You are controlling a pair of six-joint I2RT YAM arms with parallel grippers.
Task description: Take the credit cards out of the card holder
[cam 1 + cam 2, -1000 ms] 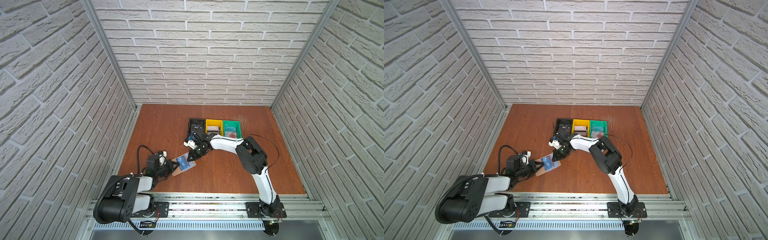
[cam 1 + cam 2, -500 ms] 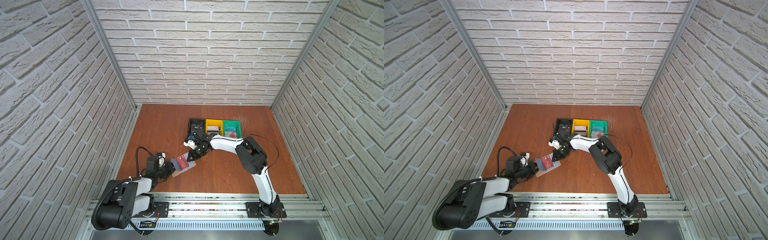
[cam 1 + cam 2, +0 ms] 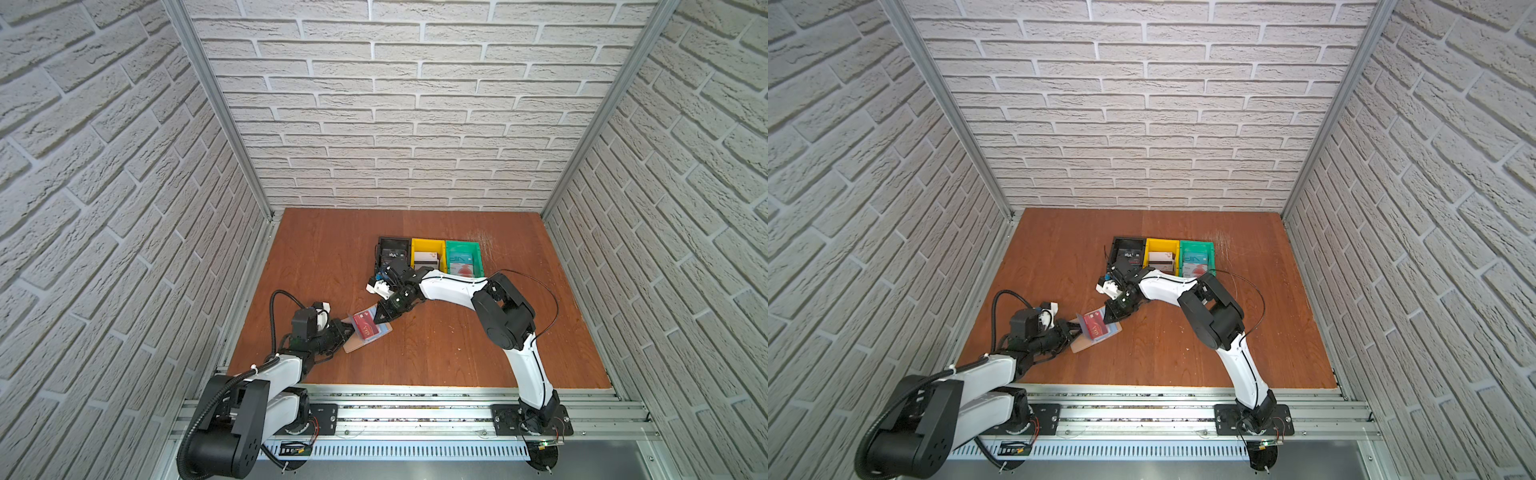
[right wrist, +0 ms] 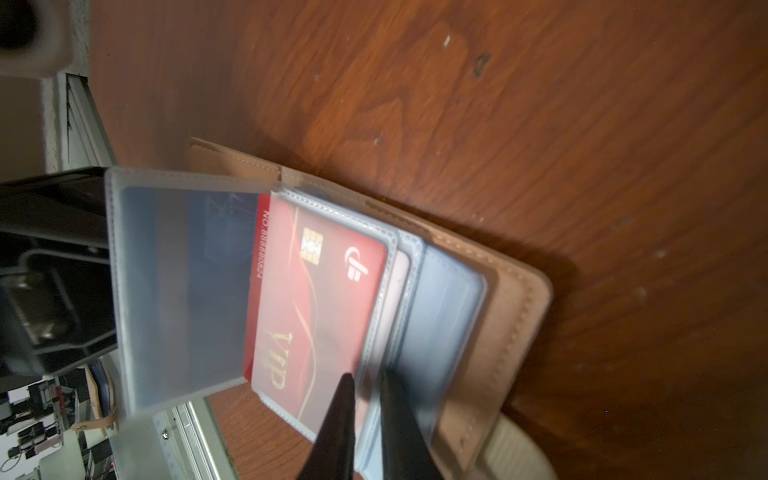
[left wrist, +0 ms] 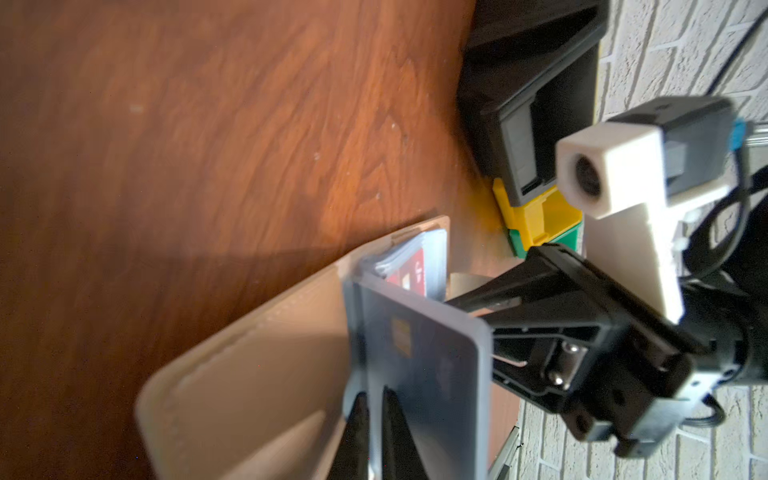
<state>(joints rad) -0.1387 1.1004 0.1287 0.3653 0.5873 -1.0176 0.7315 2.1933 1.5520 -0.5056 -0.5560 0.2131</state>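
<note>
In a top view the card holder [image 3: 353,345] lies open at seven o'clock on the table [image 3: 457,353], with my left pincer [image 3: 347,330] at its nine and my right pincer [image 3: 380,318] at its two.

Left wrist: my left pincer [image 5: 374,399] clamps a floppy clear sleeve [image 5: 436,374] upright.

Right wrist: my right pincer [image 4: 365,378] is nearly closed astride the sleeve edge over the glossy red card [image 4: 320,291]. Whether it grips, I cannot tell. I judge I am extracting that card. Next I must pinch the stiff plastic only.

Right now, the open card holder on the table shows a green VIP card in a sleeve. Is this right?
No. The VIP card is dark red, not green; the right wrist view shows it. The card holder is open on the table.
</note>
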